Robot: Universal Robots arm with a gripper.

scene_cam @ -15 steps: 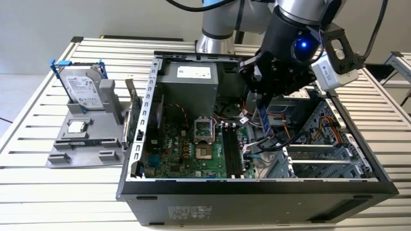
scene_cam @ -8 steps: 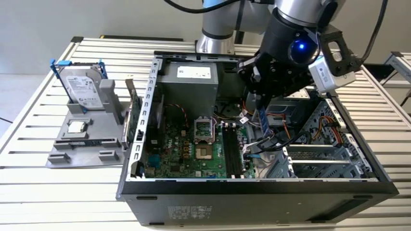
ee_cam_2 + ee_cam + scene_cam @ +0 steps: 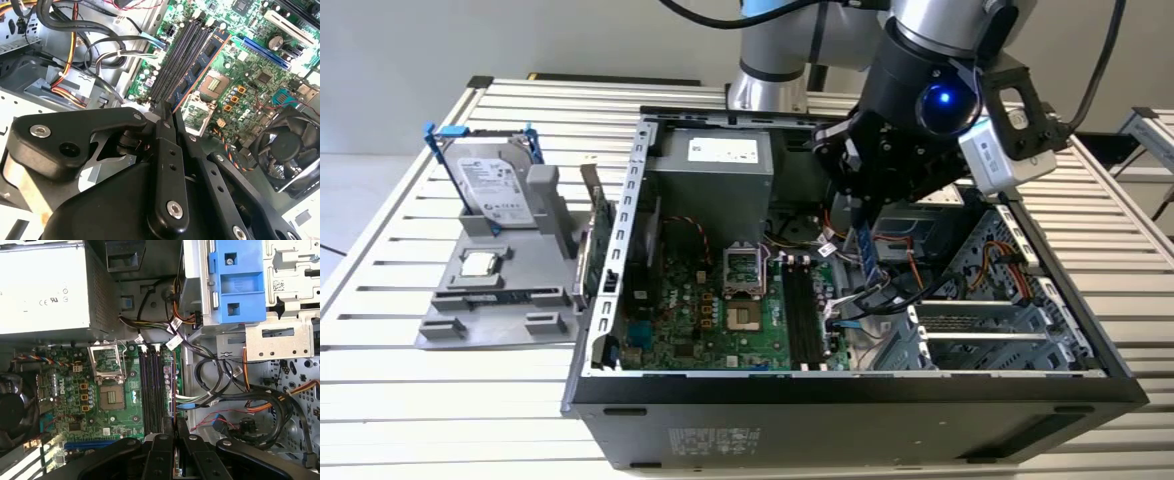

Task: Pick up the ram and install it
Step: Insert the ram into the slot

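So the gripper [image 3: 866, 243] is hanging inside the open PC case [image 3: 854, 385], a bit right of centre in the exterior view, and it's clamped on the ram [image 3: 865, 247]. You can see the stick as a narrow blue-green strip poking down out of the black fingers, held on edge, with its lower end just above the bundle of cables [image 3: 887, 295] next to the motherboard [image 3: 720, 310].

In the second wrist view the two fingers [image 3: 167, 125] come together near the middle of the frame, and the ram [image 3: 200, 65] runs away from them toward the upper right, thin blue board with dark chips on it. It sits right alongside the black memory slots [image 3: 177, 60], lined up parallel with them, on the CPU socket [image 3: 212, 85] side. Can't really tell from there whether it's touching a slot or floating over it.

First wrist view: the fingers [image 3: 167, 440] meet at the bottom centre, and the ram [image 3: 173, 390] is seen edge-on as a thin line going up from them, just beside the row of slots [image 3: 151, 390].

Over at the left of the exterior view there's a grey fixture tray [image 3: 500, 300] on the slatted table [image 3: 400, 400] with a hard drive [image 3: 496, 190] standing in it, well apart from the gripper.
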